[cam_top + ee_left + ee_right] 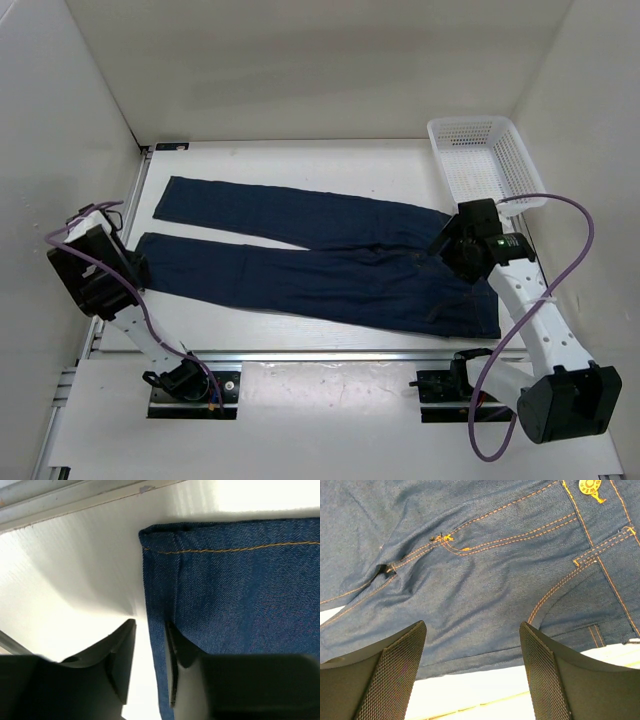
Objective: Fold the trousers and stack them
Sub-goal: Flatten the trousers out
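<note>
Trousers (330,272) flat — left gripper (150,626) narrowly parted at hem, right gripper (472,627) spread wide

— The long dark navy-blue denim trousers (330,270) show orange-yellow stitching along the hem, fly and pockets.
— And the rectangular plastic mesh basket (522,155) is white, in a fine grid pattern.

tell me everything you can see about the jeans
The trousers are dark blue denim with orange stitching, lying unfolded and flat on the white table, legs splayed toward the left, waist at the right. The front seems up: fly seam, pocket and a yellow button show. The left tool straddles the near leg's edge by the hem; the open right tool hangs over the crotch.
</note>
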You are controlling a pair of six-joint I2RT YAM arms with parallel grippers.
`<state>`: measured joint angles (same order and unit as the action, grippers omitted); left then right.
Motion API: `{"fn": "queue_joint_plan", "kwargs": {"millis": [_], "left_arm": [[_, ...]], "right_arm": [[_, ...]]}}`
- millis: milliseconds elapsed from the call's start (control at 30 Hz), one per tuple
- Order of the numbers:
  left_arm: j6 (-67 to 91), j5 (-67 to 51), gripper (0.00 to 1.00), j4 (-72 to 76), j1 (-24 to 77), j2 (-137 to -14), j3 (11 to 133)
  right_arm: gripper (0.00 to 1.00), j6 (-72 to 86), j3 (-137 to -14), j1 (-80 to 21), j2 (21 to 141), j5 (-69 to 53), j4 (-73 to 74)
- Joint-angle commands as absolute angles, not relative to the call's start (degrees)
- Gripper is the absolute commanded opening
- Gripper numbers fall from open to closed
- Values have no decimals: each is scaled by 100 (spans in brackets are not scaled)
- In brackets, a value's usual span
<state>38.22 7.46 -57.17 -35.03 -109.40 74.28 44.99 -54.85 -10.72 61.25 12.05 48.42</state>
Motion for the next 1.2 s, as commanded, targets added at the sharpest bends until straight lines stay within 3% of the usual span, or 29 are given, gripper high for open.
{"fn": "queue_joint_plan", "kwargs": {"millis": [0,100,233,533,633,700,767,933,1033,1167], "left_arm": [[3718,879,40,-5572,-3437,-10933,7461],[3586,993,37,-5572,-3332,-11021,7576],[3586,1195,48,-5520,-3016,-11021,7629],[3349,1195,58,-5467,-2848,-11021,7629],[3296,1143,56,-5414,-2733,-11091,7690],[3349,1195,47,-5476,-2733,-11092,7690],[3489,1291,49,-5476,-2733,-10715,7595],[3665,1513,66,-5476,-2733,-10020,7506],[3551,1171,85,-5476,-2733,-10020,7506],[3489,950,92,-5405,-2733,-10151,7383]], "right_arm": [[80,4518,-5484,-1081,5995,1169,5097],[80,4570,-5537,-1081,5941,1169,5150],[80,4570,-5660,-1081,5889,1221,5203],[80,4570,-5713,-1028,5783,1222,5256],[80,4570,-5766,-1028,5730,1222,5308],[80,4518,-5766,-1028,5669,1222,5309],[80,4518,-5766,-1028,5617,1274,5361],[80,4465,-5704,-1028,5616,1274,5361],[80,4412,-5704,-1028,5678,1274,5361],[80,4412,-5757,-1028,5678,1274,5361]]}}
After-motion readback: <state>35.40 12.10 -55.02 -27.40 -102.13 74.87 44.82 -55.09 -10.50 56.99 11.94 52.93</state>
